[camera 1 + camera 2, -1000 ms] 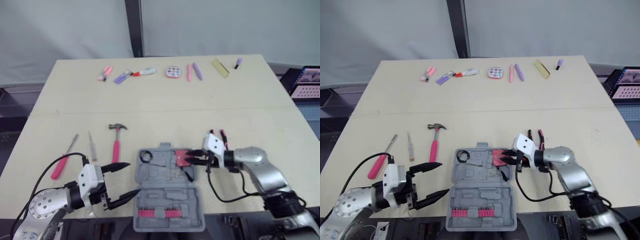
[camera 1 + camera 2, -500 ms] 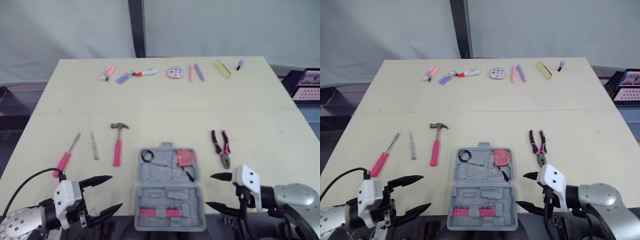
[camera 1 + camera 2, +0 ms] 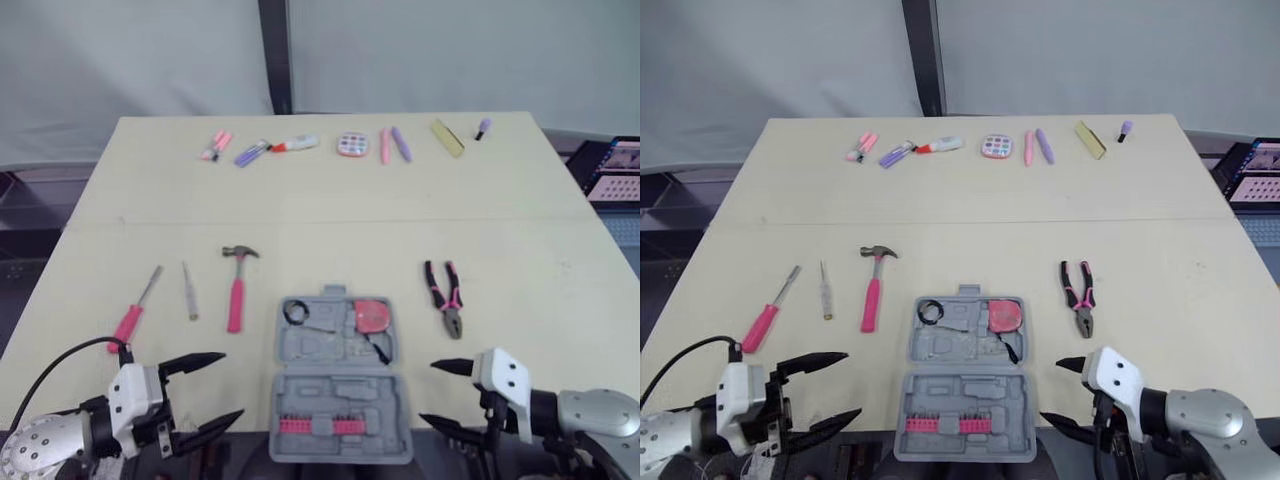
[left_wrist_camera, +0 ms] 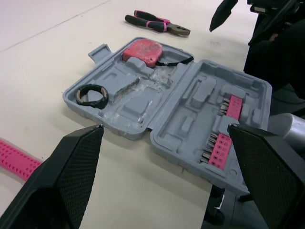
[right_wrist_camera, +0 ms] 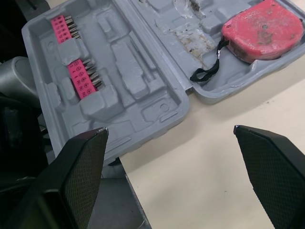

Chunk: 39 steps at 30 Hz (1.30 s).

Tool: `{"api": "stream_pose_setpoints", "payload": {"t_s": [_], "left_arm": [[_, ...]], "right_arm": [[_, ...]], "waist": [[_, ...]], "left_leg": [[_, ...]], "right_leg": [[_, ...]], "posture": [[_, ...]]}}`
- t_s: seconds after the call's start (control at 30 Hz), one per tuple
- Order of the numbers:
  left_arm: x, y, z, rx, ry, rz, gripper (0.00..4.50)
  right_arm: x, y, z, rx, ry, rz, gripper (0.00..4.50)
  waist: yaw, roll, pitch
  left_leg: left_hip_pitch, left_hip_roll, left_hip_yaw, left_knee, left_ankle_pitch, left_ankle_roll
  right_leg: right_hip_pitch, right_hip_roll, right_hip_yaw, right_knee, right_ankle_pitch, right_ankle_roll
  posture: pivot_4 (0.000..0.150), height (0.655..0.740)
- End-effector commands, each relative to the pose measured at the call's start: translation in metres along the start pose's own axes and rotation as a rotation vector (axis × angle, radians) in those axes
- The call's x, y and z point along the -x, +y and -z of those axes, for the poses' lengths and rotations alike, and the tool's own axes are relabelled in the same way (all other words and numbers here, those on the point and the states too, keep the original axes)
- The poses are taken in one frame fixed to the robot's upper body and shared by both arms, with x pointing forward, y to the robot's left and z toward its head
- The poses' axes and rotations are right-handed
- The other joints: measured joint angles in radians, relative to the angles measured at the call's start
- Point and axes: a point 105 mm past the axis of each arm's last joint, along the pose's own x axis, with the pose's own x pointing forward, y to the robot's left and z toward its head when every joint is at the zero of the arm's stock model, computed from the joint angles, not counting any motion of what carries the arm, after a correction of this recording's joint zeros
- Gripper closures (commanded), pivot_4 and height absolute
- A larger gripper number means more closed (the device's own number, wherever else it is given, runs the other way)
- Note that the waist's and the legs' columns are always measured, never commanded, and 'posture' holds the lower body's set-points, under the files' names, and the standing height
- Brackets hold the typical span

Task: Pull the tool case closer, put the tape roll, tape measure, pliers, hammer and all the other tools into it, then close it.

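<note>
Left claw (image 3: 231,385) hangs at 7 o'clock off the near edge of the counter (image 3: 330,220), fingers spread wide, empty. Right claw (image 3: 427,392) hangs at 5 o'clock, likewise spread and empty. Both tips point inward at the tool case (image 3: 330,400).

Tool case: lies open and flat at 6 o'clock between the two claws, long axis running 12 to 6, hinge crosswise. The near half carries a row of pink bits (image 3: 315,426). In the far half, the tape roll (image 3: 294,312) sits in the 10 o'clock corner and the tape measure (image 3: 372,315) in the 2 o'clock corner.

Outside the case:
- Pliers (image 3: 444,298), at 3 o'clock of the case, handles toward 12, nose toward 6.
- Hammer (image 3: 236,292), at 9 o'clock of the case, head toward 12, pink handle toward 6.
- Slim driver (image 3: 189,291), beside the hammer, lying 12 to 6.
- Pink-handled screwdriver (image 3: 133,310), farthest toward 9, shaft toward 1, handle toward 7.
</note>
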Motion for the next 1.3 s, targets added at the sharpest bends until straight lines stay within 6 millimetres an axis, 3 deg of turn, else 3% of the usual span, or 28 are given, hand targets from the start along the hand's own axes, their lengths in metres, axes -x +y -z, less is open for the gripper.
{"api": "stream_pose_setpoints", "payload": {"t_s": [0.03, 0.37, 0.7, 1.3], "left_arm": [[-0.011, -0.006, -0.01, -0.038, -0.014, 0.087, 0.0], [-0.051, 0.007, -0.035, -0.085, -0.133, 0.2, 0.0], [-0.059, 0.01, -0.032, -0.076, -0.139, 0.23, 0.0], [-0.073, 0.013, -0.027, -0.088, -0.151, 0.206, 0.0]], "right_arm": [[0.004, -0.005, -0.005, -0.012, -0.029, 0.073, 0.04], [0.02, -0.035, 0.002, -0.115, -0.046, 0.441, 0.04], [0.013, -0.057, 0.0, -0.311, -0.088, 0.721, 0.04], [-0.017, -0.103, 0.018, -0.499, -0.021, 0.837, 0.04]], "waist": [[0.001, 0.0, 0.0], [-0.006, 0.001, 0.0], [-0.007, 0.002, -0.001], [-0.028, 0.005, 0.0]], "left_leg": [[0.0, 0.0, 0.0, 0.0, 0.0, 0.0], [0.0, 0.0, 0.0, -0.001, 0.0, 0.0], [0.001, -0.001, 0.0, 0.0, 0.0, 0.0], [0.0, -0.001, 0.0, 0.0, 0.0, 0.0]], "right_leg": [[0.0, 0.0, 0.0, 0.0, 0.0, 0.0], [-0.002, 0.001, 0.0, 0.007, 0.0, 0.0], [-0.003, 0.0, 0.001, 0.008, 0.0, 0.0], [-0.006, 0.0, 0.001, 0.017, 0.0, 0.0]], "posture": [[0.15, 0.74], [0.15, 0.74], [0.15, 0.74], [0.15, 0.74]]}}
